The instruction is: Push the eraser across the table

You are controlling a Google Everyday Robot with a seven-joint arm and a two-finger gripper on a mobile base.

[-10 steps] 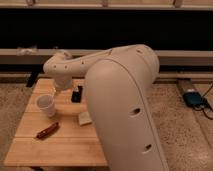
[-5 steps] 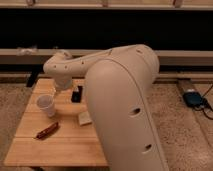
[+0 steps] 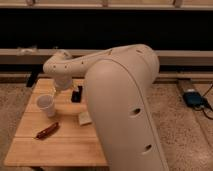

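Pale wooden planks make up the surface, a rectangular top seen from above and in front, with its right side hidden behind the robot's bulky cream-coloured arm. That arm reaches from the lower right toward the far left corner, bends at a rounded joint and turns downward. At its tip the jaws hang over the far left part of the surface, between the paper cup and the eraser and a little nearer the far edge than the cup. Whether the jaws are apart or together cannot be told, and it is also unclear whether they touch the wood. The eraser, a small black block, lies close to the far edge, just to the right of the jaws and apart from them, beside the thick part of the arm. The white paper cup stands upright nearer the left edge, slightly closer to the front than the eraser. A flat beige piece lies toward the middle of the surface, next to the arm. A reddish-brown elongated object lies slantwise toward the front left corner, well apart from the eraser. Beyond the far left corner a dark object shows against the speckled floor, and a blue device sits on that floor off to the right.
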